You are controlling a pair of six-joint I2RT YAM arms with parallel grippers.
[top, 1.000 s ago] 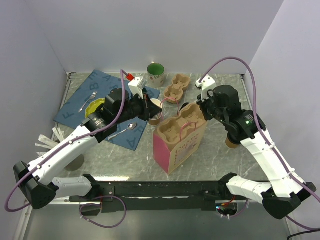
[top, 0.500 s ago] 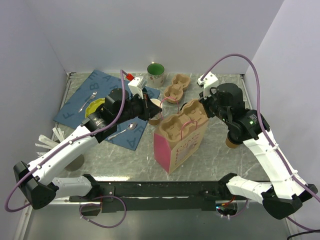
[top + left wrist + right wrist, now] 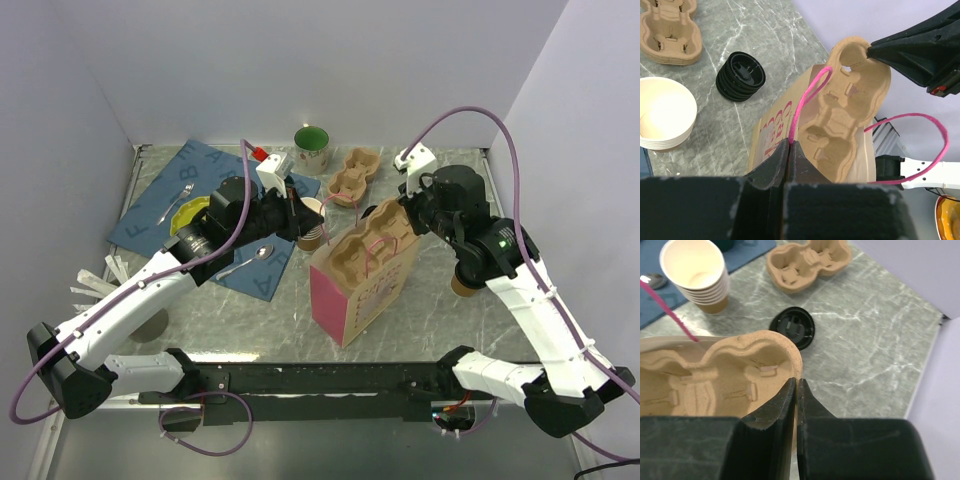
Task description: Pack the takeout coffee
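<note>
A pink paper bag (image 3: 365, 295) stands open mid-table. My left gripper (image 3: 298, 222) is shut on its pink cord handle (image 3: 807, 95), jaws meeting in the left wrist view (image 3: 790, 144). My right gripper (image 3: 400, 212) is shut on the rim of a brown pulp cup carrier (image 3: 365, 250), which sits tilted in the bag's mouth; the pinch shows in the right wrist view (image 3: 796, 381). A brown cup (image 3: 462, 285) shows partly under the right arm; its top is hidden, so I cannot tell whether it is the takeout coffee.
A stack of lidless paper cups (image 3: 313, 212) stands beside the left gripper. A stack of black lids (image 3: 740, 76) and more carriers (image 3: 352, 172) lie behind the bag. A green mug (image 3: 312, 148), a blue mat (image 3: 200, 170) with plate (image 3: 185, 212) and cutlery lie at back left.
The right gripper has shifted slightly back and the carrier has tipped and sunk deeper into the bag's mouth. The left gripper keeps its hold on the handle.
</note>
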